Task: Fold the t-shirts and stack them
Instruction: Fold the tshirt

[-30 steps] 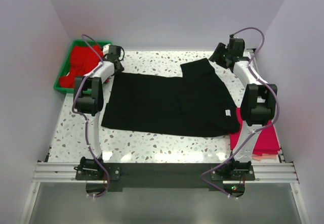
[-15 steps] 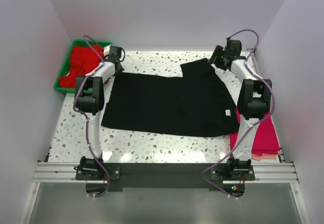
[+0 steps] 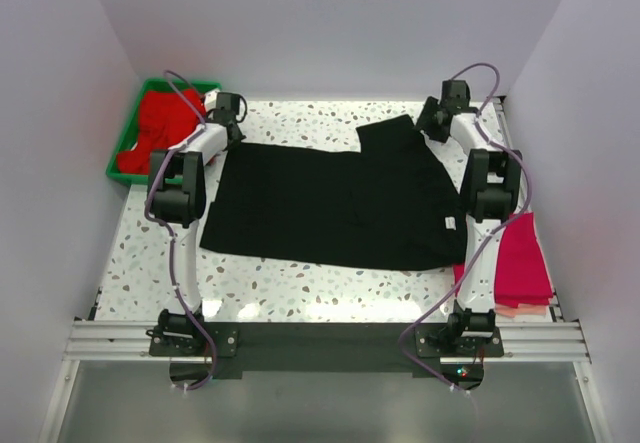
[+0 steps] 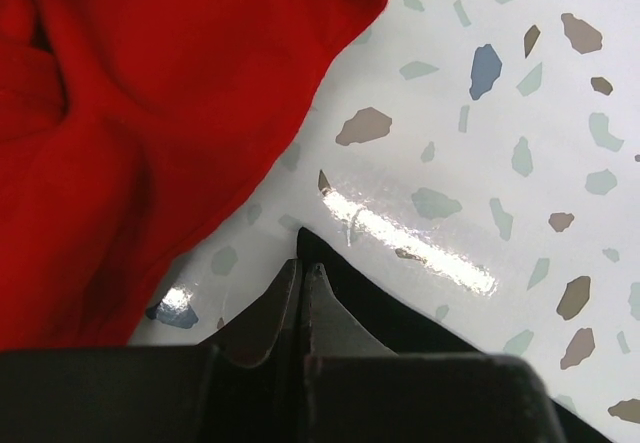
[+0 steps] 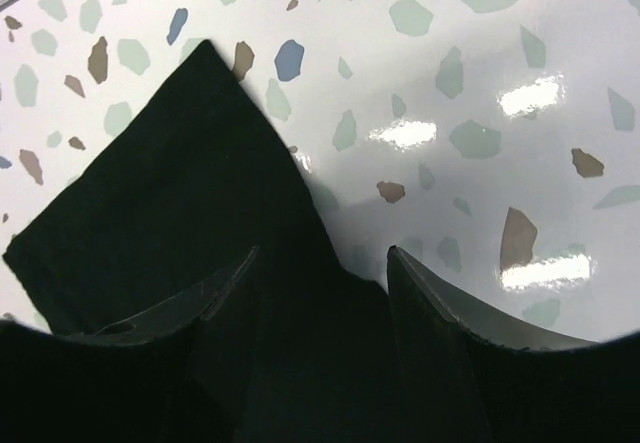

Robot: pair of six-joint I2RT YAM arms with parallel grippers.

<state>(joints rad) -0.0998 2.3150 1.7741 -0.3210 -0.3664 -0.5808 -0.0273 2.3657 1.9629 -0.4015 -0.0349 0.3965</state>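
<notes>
The left gripper [image 4: 301, 265] has its fingers pressed together on the pointed far-left corner of the black t-shirt [image 3: 330, 203], close to the far-left corner of the worktop [image 3: 300, 285]. The right gripper [image 5: 320, 268] is spread, one finger on each side of the black sleeve cloth near the far-right corner. The black t-shirt lies flat across the middle of the speckled worktop, its white neck label towards the right edge. Red t-shirts [image 3: 160, 123] are bunched in a green tray [image 3: 118, 171] at the far-left corner. A pink t-shirt [image 3: 522, 263] lies folded by the near-right corner.
</notes>
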